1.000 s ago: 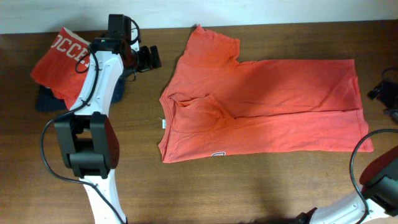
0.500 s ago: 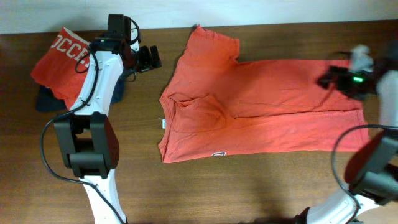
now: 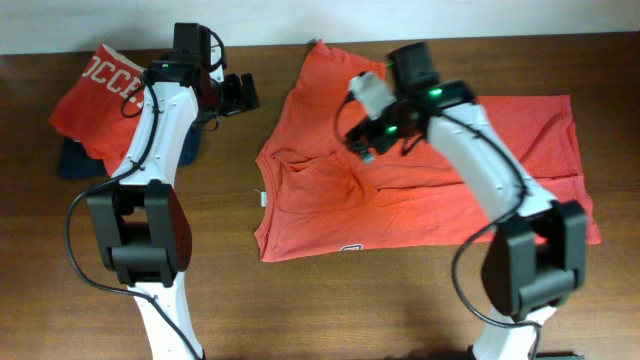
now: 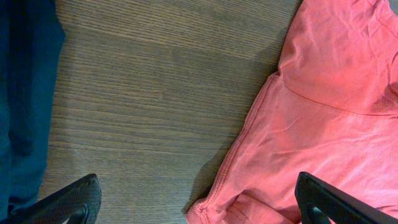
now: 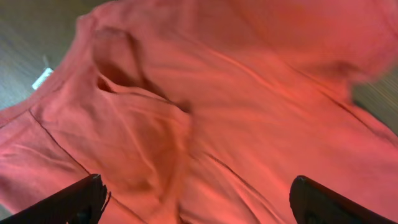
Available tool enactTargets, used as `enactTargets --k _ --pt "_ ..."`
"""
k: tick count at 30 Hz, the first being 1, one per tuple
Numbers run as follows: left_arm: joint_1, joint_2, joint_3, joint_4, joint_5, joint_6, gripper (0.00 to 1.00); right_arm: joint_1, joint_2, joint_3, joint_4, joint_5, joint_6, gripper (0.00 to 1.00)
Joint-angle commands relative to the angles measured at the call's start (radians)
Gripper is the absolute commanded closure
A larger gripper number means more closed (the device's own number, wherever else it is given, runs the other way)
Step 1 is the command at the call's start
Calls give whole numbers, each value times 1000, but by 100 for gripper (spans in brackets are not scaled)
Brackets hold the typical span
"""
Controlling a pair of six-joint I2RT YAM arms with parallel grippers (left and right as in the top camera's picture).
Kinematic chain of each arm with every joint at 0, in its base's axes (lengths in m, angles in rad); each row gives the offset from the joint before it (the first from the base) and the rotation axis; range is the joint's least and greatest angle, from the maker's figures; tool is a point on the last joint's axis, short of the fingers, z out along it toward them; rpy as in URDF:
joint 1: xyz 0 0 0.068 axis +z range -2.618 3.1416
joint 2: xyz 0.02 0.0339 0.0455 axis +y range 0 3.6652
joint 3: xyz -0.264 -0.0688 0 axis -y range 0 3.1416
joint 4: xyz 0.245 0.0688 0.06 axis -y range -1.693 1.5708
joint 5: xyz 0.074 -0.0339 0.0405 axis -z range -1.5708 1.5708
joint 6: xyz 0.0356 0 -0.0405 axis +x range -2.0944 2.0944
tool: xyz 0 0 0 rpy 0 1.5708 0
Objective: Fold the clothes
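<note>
Right end effector [image 3: 362, 138] hangs with its jaws spread wide and empty directly over the T-shirt [image 3: 450, 185], above a rumpled tuck [image 5: 143, 93] near the neckline. Its tips do not touch the cloth. The shirt lies flat on the bench [image 3: 400, 310], its long axis running side to side in the overhead view, with the neck end toward the left arm and the hem toward the right arm's base. The right arm looks the nearer one for the coming pinch. Left end effector [image 3: 243, 93], also wide open and holding nothing, sits over bare wood just beside the shirt's shoulder edge. Farther off, a folded red garment [image 3: 100, 85] lies on a navy garment [image 3: 72, 160].
</note>
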Motion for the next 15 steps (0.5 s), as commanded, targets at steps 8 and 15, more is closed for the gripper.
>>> enactTargets --k 8,15 --pt "3 3 15 -1 11 -10 1 114 213 13 119 200 -14 20" --pt "3 3 15 -1 11 -10 1 108 214 10 130 197 -14 30"
